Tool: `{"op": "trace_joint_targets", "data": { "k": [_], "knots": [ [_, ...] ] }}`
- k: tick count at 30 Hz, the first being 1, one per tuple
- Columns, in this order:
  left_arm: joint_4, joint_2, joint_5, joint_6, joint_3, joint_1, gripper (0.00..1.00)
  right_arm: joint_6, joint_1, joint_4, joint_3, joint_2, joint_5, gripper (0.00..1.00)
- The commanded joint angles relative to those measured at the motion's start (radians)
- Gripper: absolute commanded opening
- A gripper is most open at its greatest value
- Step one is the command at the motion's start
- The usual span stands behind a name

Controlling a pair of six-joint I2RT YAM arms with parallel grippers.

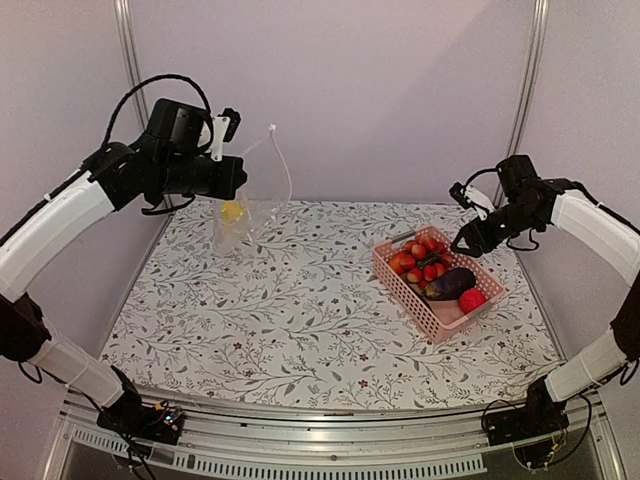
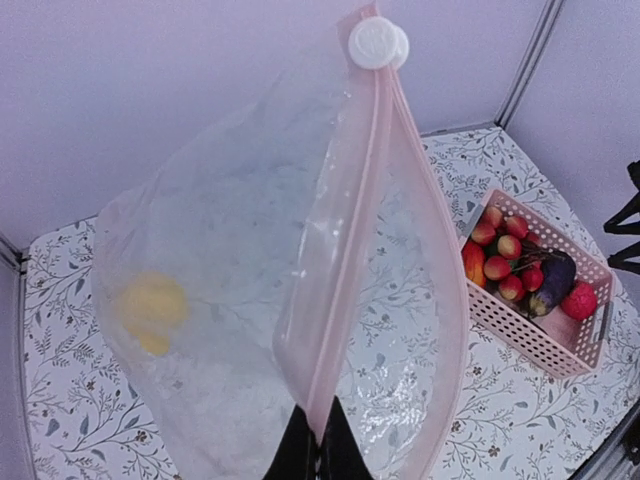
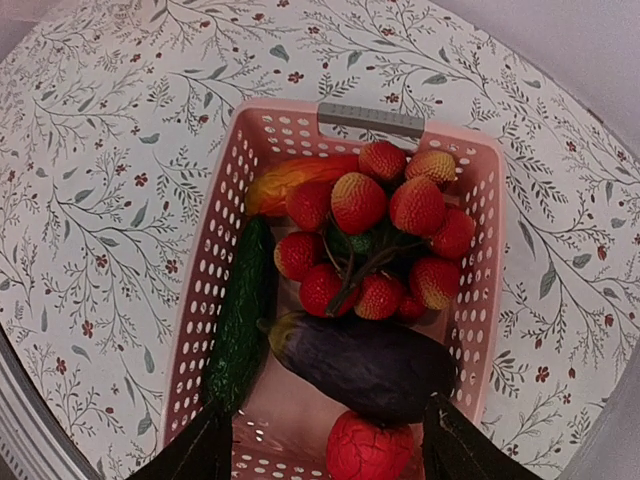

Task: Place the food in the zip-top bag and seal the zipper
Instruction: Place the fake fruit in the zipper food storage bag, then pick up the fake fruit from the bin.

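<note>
With my left hand (image 2: 319, 447) pinching the zip-top bag (image 2: 250, 280) up, I'd lower my spread right hand (image 3: 325, 450) squarely over the eggplant (image 3: 365, 365), gripping its middle.

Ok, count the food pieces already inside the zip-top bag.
1: a yellow piece low in the hanging zip-top bag, on its left side in the left wrist view. The frosted plastic could hide others.

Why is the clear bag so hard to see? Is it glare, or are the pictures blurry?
Left wrist view: the zip-top bag is frosted-looking, smearing the yellow food inside, with glare low down. Top view: it nearly vanishes against the pale wall. Right wrist view: the pink basket is sharp.
</note>
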Motion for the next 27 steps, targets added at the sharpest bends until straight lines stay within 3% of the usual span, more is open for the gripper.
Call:
{"op": "trace_joint_targets", "data": {
  "k": [1, 7, 27],
  "knots": [
    [0.046, 0.061, 0.119, 0.004, -0.084, 0.009, 0.0, -0.012, -0.016, 0.028, -0.102, -0.038, 0.124, 0.63],
    [0.137, 0.106, 0.173, 0.01, -0.158, 0.009, 0.0, -0.004, -0.027, 0.037, -0.189, -0.029, 0.201, 0.61],
    [0.157, 0.09, 0.138, 0.015, -0.177, 0.01, 0.0, -0.006, -0.033, 0.051, -0.26, 0.068, 0.292, 0.62]
  ]
}}
